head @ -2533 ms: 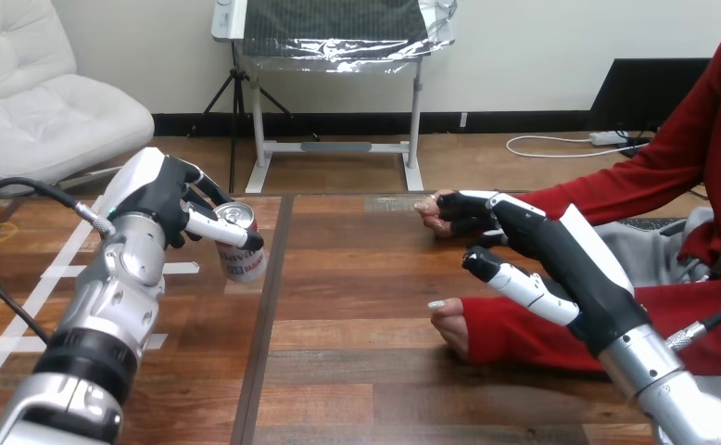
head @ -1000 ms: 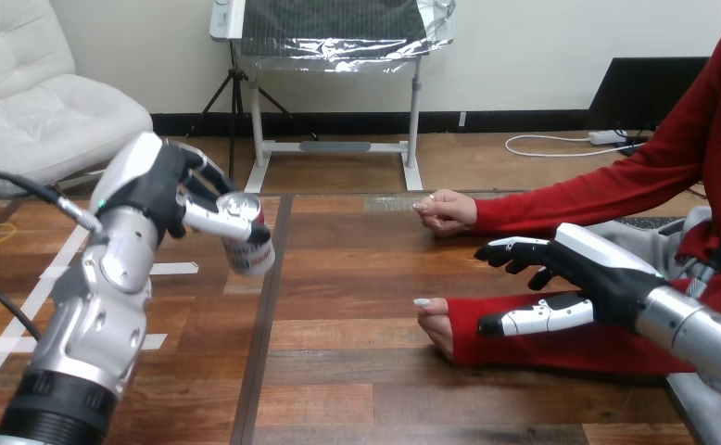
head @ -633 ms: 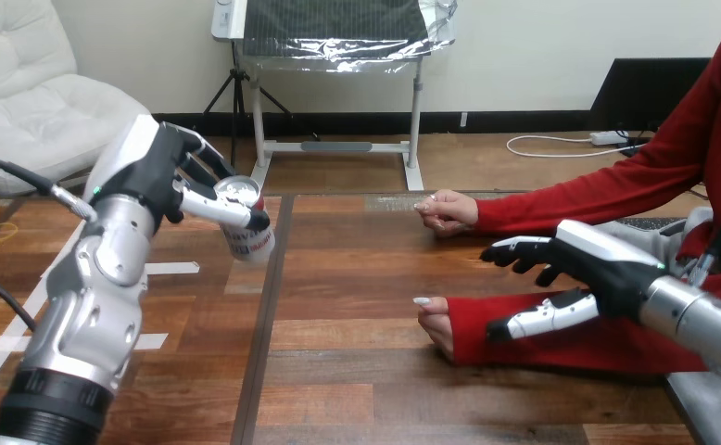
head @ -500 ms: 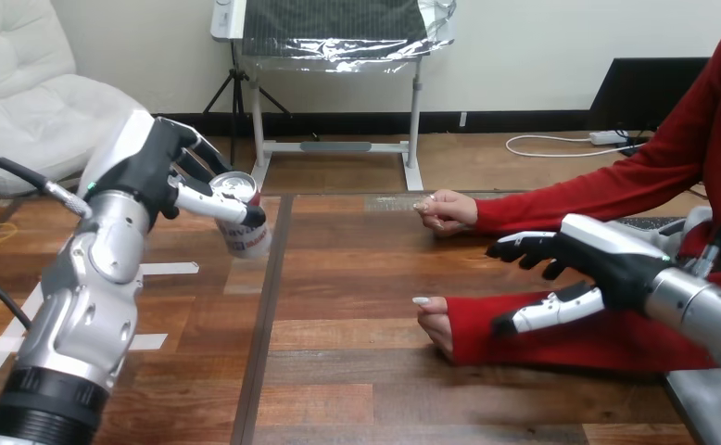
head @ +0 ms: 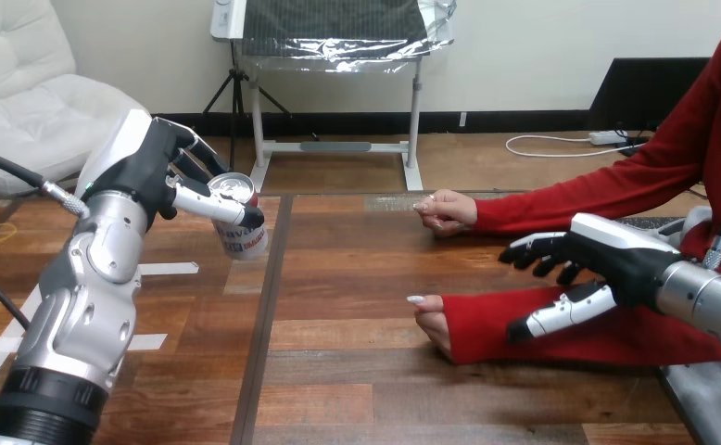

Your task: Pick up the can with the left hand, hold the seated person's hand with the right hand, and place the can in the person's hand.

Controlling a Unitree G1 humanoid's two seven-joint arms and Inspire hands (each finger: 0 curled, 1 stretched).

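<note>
Left hand [head: 153,171] had fingers and thumb curled round the can [head: 239,227], which was tilted above the table's [head: 357,371] left part. Right hand [head: 616,255] was loosely open, gripping nothing, over the red sleeve [head: 482,324]; contact unclear. Person's nearer hand [head: 434,320] lay on the table, farther hand [head: 447,209] well apart from the can.

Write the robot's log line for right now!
left robot hand: gripping can | right robot hand: open, over person's sleeve | handover: not yet
</note>
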